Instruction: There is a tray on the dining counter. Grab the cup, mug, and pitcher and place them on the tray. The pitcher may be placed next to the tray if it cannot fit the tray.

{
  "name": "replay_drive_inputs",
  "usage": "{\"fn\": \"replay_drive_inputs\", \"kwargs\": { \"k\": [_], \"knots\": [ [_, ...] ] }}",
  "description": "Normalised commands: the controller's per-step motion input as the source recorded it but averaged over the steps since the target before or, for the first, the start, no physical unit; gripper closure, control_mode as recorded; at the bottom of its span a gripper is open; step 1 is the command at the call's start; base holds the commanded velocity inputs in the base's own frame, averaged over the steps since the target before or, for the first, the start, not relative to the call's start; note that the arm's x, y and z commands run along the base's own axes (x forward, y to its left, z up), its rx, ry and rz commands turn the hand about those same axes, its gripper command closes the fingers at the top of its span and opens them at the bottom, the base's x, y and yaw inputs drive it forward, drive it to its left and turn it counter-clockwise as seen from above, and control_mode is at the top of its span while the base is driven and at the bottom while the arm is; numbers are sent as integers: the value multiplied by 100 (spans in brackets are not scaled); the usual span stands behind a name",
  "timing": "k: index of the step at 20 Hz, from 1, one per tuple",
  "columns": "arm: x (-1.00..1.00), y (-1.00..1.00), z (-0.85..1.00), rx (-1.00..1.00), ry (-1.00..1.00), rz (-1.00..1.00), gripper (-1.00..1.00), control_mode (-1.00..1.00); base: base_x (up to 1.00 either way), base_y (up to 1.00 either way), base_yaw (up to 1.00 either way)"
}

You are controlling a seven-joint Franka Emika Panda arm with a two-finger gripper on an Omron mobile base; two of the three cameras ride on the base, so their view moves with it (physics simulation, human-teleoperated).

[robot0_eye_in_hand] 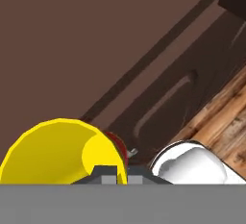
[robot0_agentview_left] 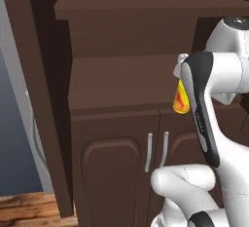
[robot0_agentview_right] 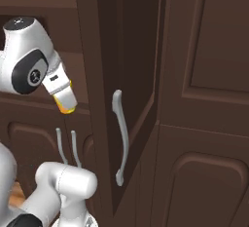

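A: Closest first, then. Where does the cup sit at this moment?

B: At the pincer [robot0_eye_in_hand: 115, 172], right against the camera. The cup [robot0_eye_in_hand: 60, 151] shows its open yellow mouth from above in the hand view. From the left base view, the cup [robot0_agentview_left: 181, 99] hangs clear of the dark cabinet shelf [robot0_agentview_left: 116, 80], yellow body with the red-orange mark showing beside the forearm. In the right base view, only its lower yellow end [robot0_agentview_right: 65, 105] pokes out under the wrist.

A: Pincer state?

B: Closed on the cup, judged from the cup staying aloft with nothing under it. The fingertips themselves are mostly hidden, so I cannot tell how wide the gap is.

A: Cup attitude?

B: Tilted in the left base view, with its mouth toward the wrist.

A: What lies beyond it?

B: Cabinet doors [robot0_agentview_left: 116, 172] with pale handles below the shelf, then wooden floor [robot0_eye_in_hand: 226, 117] farther off.

A: Step in hand?

B: Judgement: carrying the cup away from the cabinet toward the tray on the dining surface.

A: How to do it well?

B: Keep the grip firm and steady, and back the arm off before swinging; the open door [robot0_agentview_right: 129, 99] and its handle [robot0_agentview_right: 120, 138] stand near on the right side. Level the cup before setting it down. Move the base slowly so the cup does not slip.
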Motion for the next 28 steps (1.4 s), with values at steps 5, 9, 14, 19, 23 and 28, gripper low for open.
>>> {"fn": "replay_drive_inputs", "kwargs": {
  "k": [5, 9, 14, 19, 23, 28],
  "knots": [
    [-96, 0, 2, 0, -8, -3, 100, -100, 0, 0, 0],
    [-46, 0, 20, -1, -8, 3, 100, -100, 0, 0, 0],
    [-53, 1, 4, 0, 0, 8, 100, -100, 0, 0, 0],
    [-14, 1, 0, -11, -6, 14, 100, -100, 0, 0, 0],
    [-10, 3, 0, -11, -4, 10, 100, 100, -9, 1, 3],
    [0, 0, 0, 0, 0, 0, 100, 100, -71, 29, 8]
  ]
}}
